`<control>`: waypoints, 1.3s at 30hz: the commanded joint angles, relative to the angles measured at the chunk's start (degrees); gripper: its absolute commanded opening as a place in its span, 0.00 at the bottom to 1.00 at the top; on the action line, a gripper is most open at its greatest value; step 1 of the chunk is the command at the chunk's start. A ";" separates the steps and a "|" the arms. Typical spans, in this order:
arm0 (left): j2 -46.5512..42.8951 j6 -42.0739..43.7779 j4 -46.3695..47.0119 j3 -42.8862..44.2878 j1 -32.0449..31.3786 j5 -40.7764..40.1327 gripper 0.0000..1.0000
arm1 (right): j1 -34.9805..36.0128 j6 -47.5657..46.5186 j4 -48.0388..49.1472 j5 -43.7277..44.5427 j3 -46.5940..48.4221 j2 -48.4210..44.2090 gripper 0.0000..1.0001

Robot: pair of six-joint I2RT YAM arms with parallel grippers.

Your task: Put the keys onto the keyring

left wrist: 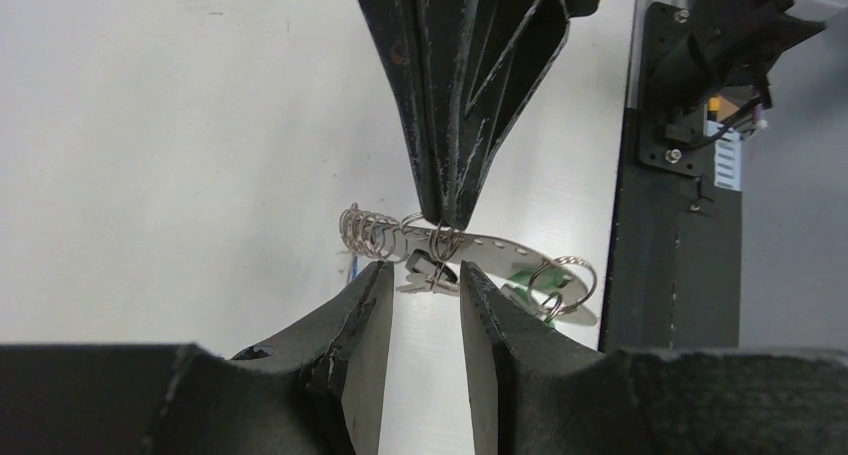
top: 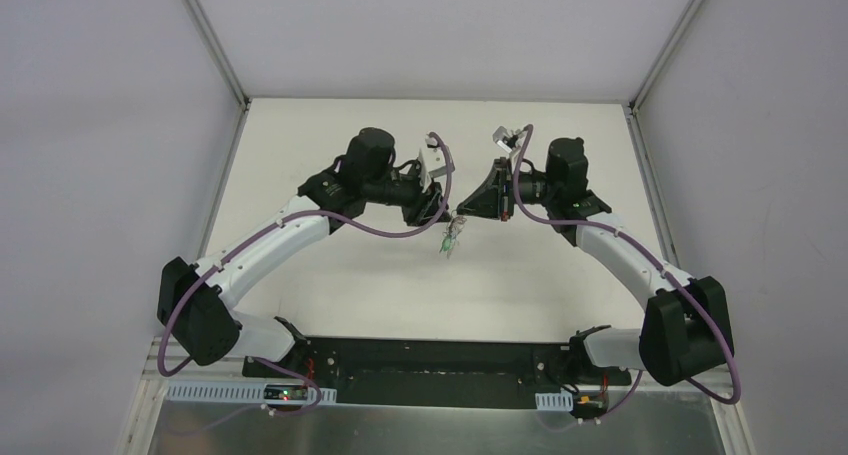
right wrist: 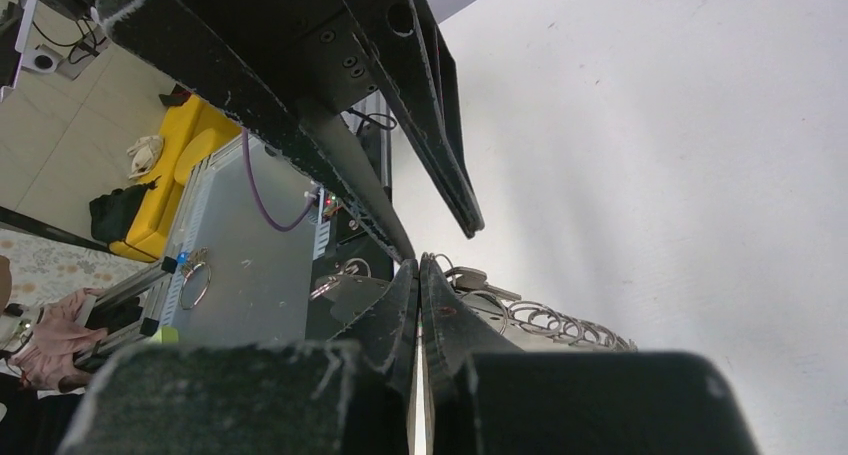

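The keyring (top: 452, 237) hangs in mid-air between the two arms, above the white table. My right gripper (top: 465, 212) is shut on its grey-beige strap (left wrist: 490, 246), its fingertips (left wrist: 447, 210) coming down from above in the left wrist view. A chain of silvery rings (left wrist: 365, 233) trails to the left of the strap. A black-headed key (left wrist: 423, 265) dangles under the strap, and a green-headed one (left wrist: 525, 280) lies by a larger ring (left wrist: 568, 278). My left gripper (left wrist: 425, 275) stands open just below, its tips either side of the black key without pinching it. In the right wrist view the right gripper (right wrist: 418, 265) is pressed together beside the rings (right wrist: 560, 325).
The black base plate (top: 430, 370) carrying both arms runs along the near table edge. White enclosure walls (top: 120, 125) stand on the left, right and back. A metal shelf (right wrist: 240, 265) below the table edge shows in the right wrist view.
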 commanded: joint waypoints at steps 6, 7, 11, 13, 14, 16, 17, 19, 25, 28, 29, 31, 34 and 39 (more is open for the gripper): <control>2.40 -7.82 5.72 3.07 0.44 7.67 0.32 | -0.31 0.04 4.57 -3.40 0.02 -1.15 0.00; 2.59 -7.86 5.78 3.03 0.44 7.70 0.31 | -0.35 0.24 4.85 -3.42 0.00 -1.15 0.00; 2.79 -7.94 5.97 2.52 0.49 8.75 0.26 | -0.41 0.30 4.92 -3.42 -0.15 -1.28 0.00; 2.68 -8.12 6.42 1.95 0.50 9.46 0.25 | -0.45 0.21 4.96 -3.42 -0.21 -1.33 0.00; 2.60 -8.16 6.64 1.71 0.52 9.83 0.25 | -0.52 0.21 4.93 -3.34 -0.20 -1.33 0.00; 2.30 -8.40 7.21 1.27 0.57 10.42 0.23 | -0.61 0.08 4.93 -3.25 -0.29 -1.33 0.00; 2.17 -8.55 7.60 0.97 0.61 10.59 0.21 | -0.61 0.12 4.96 -3.22 -0.24 -1.33 0.00; 1.97 -9.05 8.17 0.58 0.77 11.04 0.17 | -0.75 0.12 4.98 -3.16 -0.36 -1.33 0.00; 1.63 -9.56 8.85 -0.13 1.14 11.69 0.10 | -1.31 0.17 4.92 -2.99 -0.42 -1.65 0.00; 1.37 -9.90 9.55 -0.76 1.23 11.81 0.06 | -1.47 0.20 4.97 -2.93 -0.47 -1.68 0.00; 1.39 -9.96 9.82 -0.87 1.23 11.81 0.06 | -1.42 0.21 4.99 -2.90 -0.55 -1.68 0.00; 1.49 -10.27 10.09 -0.73 1.23 12.00 0.03 | -1.44 0.23 5.03 -2.89 -0.48 -1.53 0.00; 2.05 -10.87 10.23 0.04 1.23 12.46 0.00 | -1.44 1.24 6.34 -3.00 -1.09 -1.42 0.00; 2.17 -9.89 7.01 1.68 1.23 12.12 0.00 | -1.57 0.46 6.40 -2.59 -1.48 -1.72 0.00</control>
